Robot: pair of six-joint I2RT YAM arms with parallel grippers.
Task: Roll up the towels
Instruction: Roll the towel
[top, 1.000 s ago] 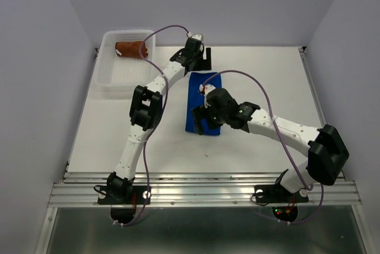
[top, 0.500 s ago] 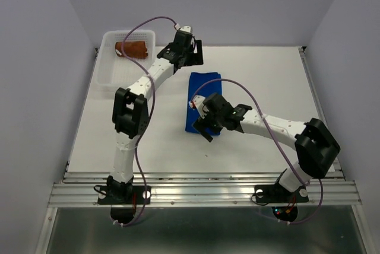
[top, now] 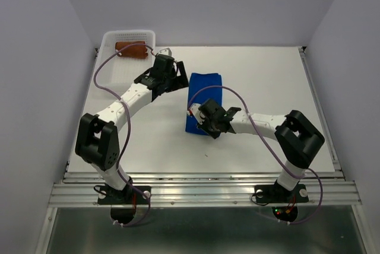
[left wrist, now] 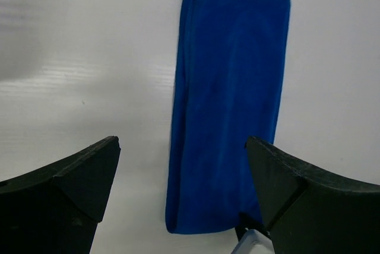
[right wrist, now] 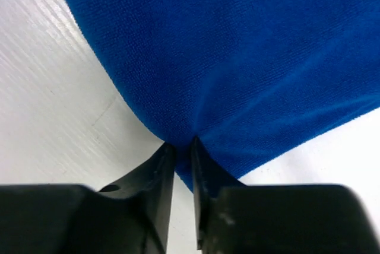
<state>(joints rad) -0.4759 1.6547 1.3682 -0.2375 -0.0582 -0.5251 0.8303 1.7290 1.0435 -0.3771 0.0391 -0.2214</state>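
Observation:
A bright blue towel (top: 203,91) lies flat as a long folded strip in the middle of the table, and it fills the right wrist view (right wrist: 237,58). My right gripper (top: 203,126) is at its near end, jaws shut on a pinch of the blue towel's edge (right wrist: 183,147). My left gripper (top: 179,80) hovers open beside the strip's far left corner. In the left wrist view the blue towel (left wrist: 228,105) runs away between the wide-spread fingers (left wrist: 65,189). A rust-brown towel (top: 131,49) lies rolled inside the basket.
The white perforated basket (top: 110,39) stands at the far left corner of the table. A grey wall runs close behind it. The left arm's purple cable (top: 104,70) loops over the table near the basket.
My right gripper has closed on the near edge of the blue towel. The left arm has swung left and back, bringing its open gripper from beyond the towel's far end to its left corner.

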